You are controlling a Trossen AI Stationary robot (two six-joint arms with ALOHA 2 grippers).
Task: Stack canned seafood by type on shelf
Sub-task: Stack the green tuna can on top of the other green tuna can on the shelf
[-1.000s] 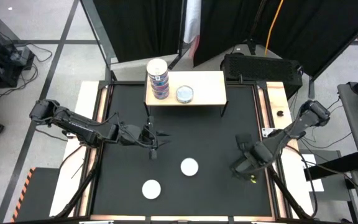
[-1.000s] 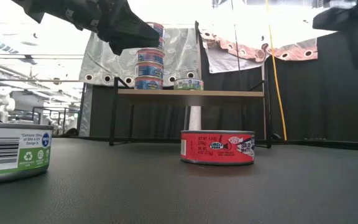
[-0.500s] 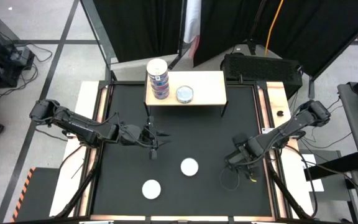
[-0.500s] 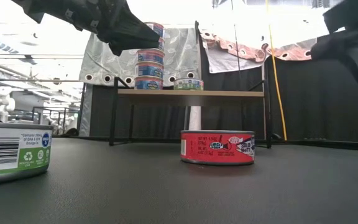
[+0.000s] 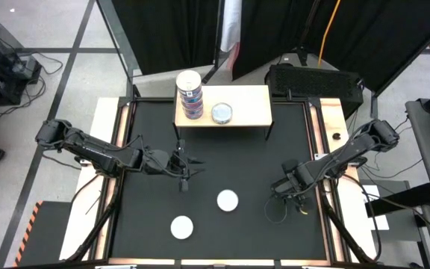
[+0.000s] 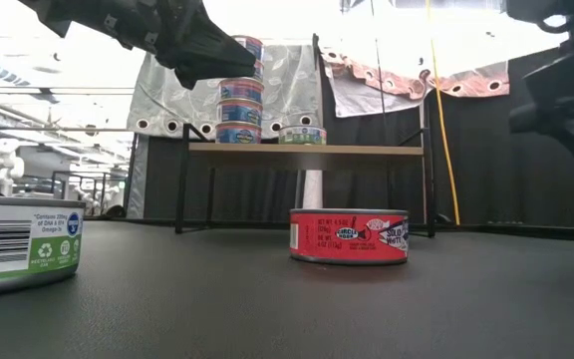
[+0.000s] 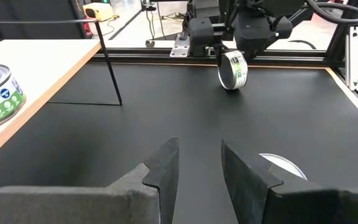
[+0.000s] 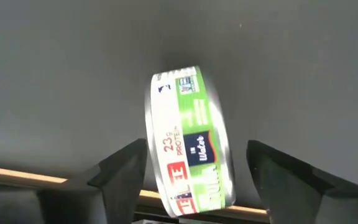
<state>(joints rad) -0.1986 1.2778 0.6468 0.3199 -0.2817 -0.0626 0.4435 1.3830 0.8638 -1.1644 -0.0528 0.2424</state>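
The right tool (image 5: pixel 290 187) hovers over the right part of the black table (image 5: pixel 252 157), its fingers (image 8: pixel 124 177) spread wide on either side of a green-white tin (image 8: pixel 191 143) that shows on its edge between them; whether they touch it I cannot tell. The left tool (image 5: pixel 184 178) waits over the table's left-middle, fingers (image 7: pixel 165 174) parted a little and empty. The shelf (image 5: pixel 248 104) stands at the table's far edge, carrying a tall stack of blue-labelled tins (image 5: pixel 189 93) and one single tin (image 5: pixel 222 113) beside it. A red tin (image 6: pixel 349 235) and another tin (image 5: pixel 182 226) lie flat on the table, near its front
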